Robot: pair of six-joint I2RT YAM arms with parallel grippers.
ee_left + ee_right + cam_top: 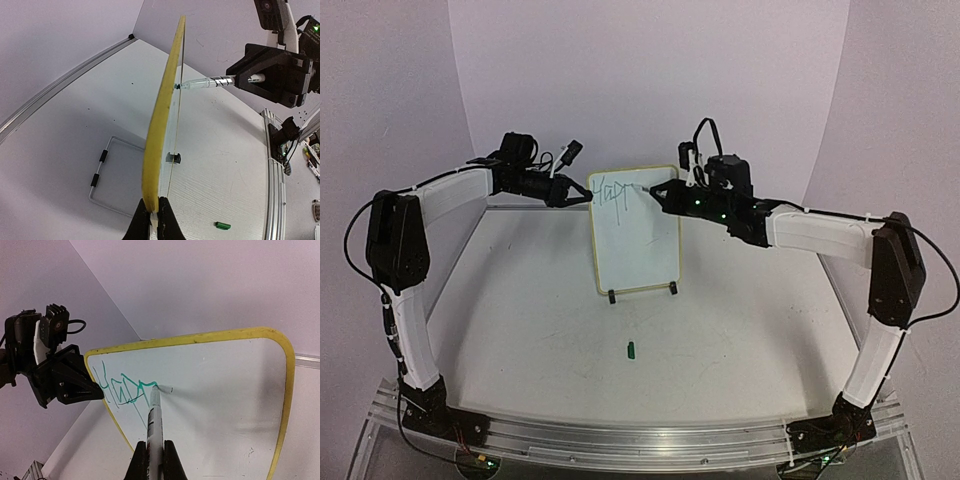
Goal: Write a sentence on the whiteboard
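matte white table [520, 300], yellow-rimmed whiteboard [638, 250], green sentence [122, 390], seemingly "happ"

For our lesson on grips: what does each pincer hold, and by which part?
The left pincer clamps the whiteboard by its yellow rim at one side edge; the right pincer grips the pen by its barrel.

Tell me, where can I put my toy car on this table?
Biggest bare patch of table lies between the whiteboard and the right arm. Another sits between the whiteboard and the left arm. In front, mind the small green cap. Crowded: the whiteboard's top, where both arms and the pen meet.
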